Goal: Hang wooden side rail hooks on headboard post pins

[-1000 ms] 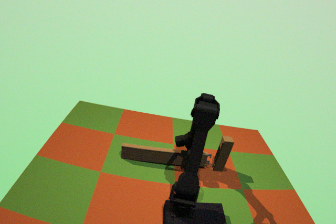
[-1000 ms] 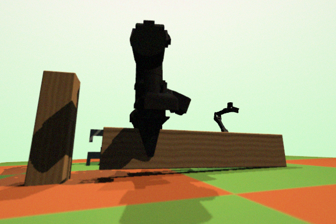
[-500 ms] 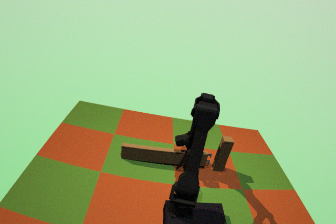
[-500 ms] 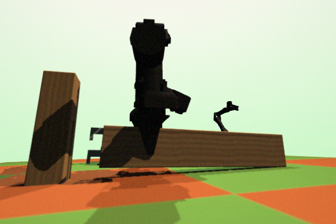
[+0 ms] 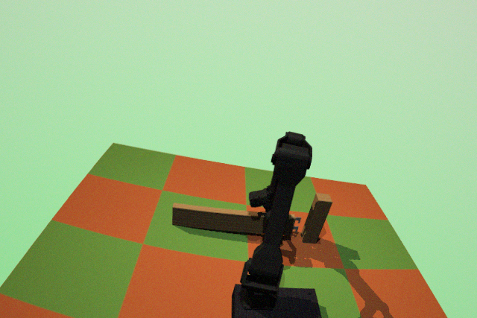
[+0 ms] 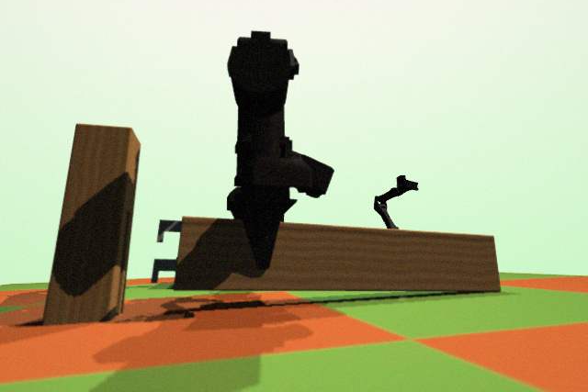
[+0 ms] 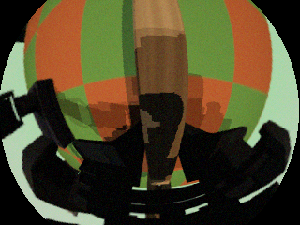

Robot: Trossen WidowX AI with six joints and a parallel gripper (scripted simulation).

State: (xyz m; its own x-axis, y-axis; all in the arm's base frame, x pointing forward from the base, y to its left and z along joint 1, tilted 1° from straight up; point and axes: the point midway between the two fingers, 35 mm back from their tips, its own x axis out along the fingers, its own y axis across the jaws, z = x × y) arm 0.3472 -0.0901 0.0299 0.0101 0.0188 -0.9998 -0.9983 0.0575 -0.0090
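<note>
My gripper (image 6: 263, 262) (image 7: 157, 119) is shut on the wooden side rail (image 5: 215, 220) (image 6: 379, 259) (image 7: 161, 61), near its hook end, with a finger on each broad side. The hook end is raised off the table; the far end rests on it. The upper hook (image 6: 168, 225) and lower hook (image 6: 164, 264) stick out toward the headboard post (image 5: 317, 220) (image 6: 96, 160), short of it with a gap between. The post stands upright, its top above the rail's. The pins and the inside of the slot are hidden. In the top view the arm hides the fingers.
The checkered table (image 5: 77, 256) (image 6: 474, 316) carries the rail and post. The arm's dark base (image 5: 297, 302) is at the front in the top view. A small dark arm shape (image 6: 379, 207) shows far behind the rail in the exterior view.
</note>
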